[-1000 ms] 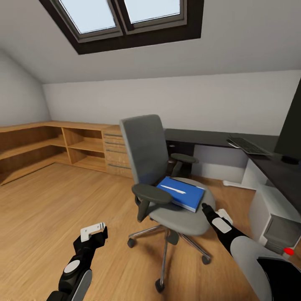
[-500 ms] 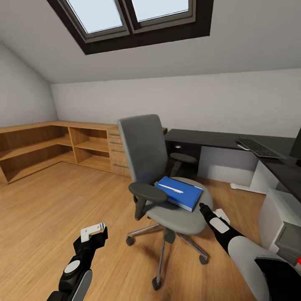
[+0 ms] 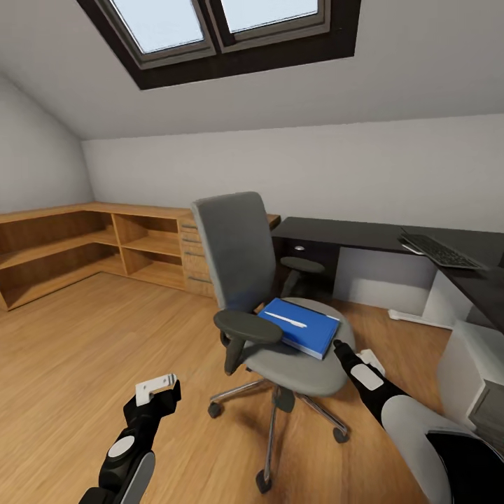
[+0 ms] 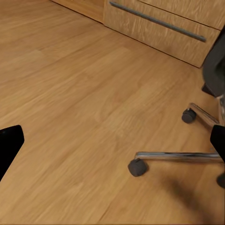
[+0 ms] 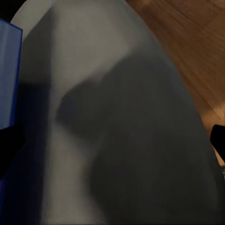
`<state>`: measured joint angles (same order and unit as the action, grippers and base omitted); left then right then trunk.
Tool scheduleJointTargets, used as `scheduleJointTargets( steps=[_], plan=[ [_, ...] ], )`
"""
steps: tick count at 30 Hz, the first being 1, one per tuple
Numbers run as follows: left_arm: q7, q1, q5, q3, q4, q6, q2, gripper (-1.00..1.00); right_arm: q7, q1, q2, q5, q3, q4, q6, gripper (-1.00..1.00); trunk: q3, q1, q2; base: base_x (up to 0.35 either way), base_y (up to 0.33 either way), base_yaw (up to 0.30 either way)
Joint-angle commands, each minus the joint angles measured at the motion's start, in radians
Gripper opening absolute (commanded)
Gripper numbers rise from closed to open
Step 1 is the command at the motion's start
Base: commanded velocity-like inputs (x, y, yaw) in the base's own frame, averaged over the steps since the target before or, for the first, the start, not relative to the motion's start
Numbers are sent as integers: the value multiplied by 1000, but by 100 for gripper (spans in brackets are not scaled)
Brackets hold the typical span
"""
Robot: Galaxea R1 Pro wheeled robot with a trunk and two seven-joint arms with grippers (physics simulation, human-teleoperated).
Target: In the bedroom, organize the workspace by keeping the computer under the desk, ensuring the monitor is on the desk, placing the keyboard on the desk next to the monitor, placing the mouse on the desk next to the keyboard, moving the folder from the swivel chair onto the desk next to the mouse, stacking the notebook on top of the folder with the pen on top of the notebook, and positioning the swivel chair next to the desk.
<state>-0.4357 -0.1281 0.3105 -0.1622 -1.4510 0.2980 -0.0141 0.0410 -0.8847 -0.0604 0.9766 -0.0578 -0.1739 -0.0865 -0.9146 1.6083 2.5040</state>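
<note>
The blue folder [image 3: 302, 327] is not moved yet. It lies flat on the seat of the chair [image 3: 280, 308], and the pen [image 3: 285, 319] lies on top of it. The right gripper [image 3: 341, 348] sits just by the folder's near corner; its fingers look apart, with nothing in them. The left gripper [image 3: 159, 389] hangs low over the floor [image 3: 77, 336], fingers apart and empty. On the black table [image 3: 364, 234] the keyboard [image 3: 439, 251] is already in place. A pale box, likely the computer [image 3: 479, 378], stands under the table. I think most of the job is left: folder, notebook, pen and chair.
</note>
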Motion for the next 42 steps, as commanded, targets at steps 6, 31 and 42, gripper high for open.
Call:
scheduleJointTargets(
  steps=[6,31,42],
  plan=[
    [-9,-1,7,-3,6,9,0,100,2,0,1,0,-5,-1,0,100,-1,0,0,173,0,4],
    [-9,-1,7,-5,9,10,3,100,1,0,1,-1,-5,-1,-2,100,-1,0,0,46,0,176],
    [-9,-1,5,-6,11,10,3,100,0,0,1,0,-5,-1,-4,100,-1,0,0,0,0,52]
  ],
)
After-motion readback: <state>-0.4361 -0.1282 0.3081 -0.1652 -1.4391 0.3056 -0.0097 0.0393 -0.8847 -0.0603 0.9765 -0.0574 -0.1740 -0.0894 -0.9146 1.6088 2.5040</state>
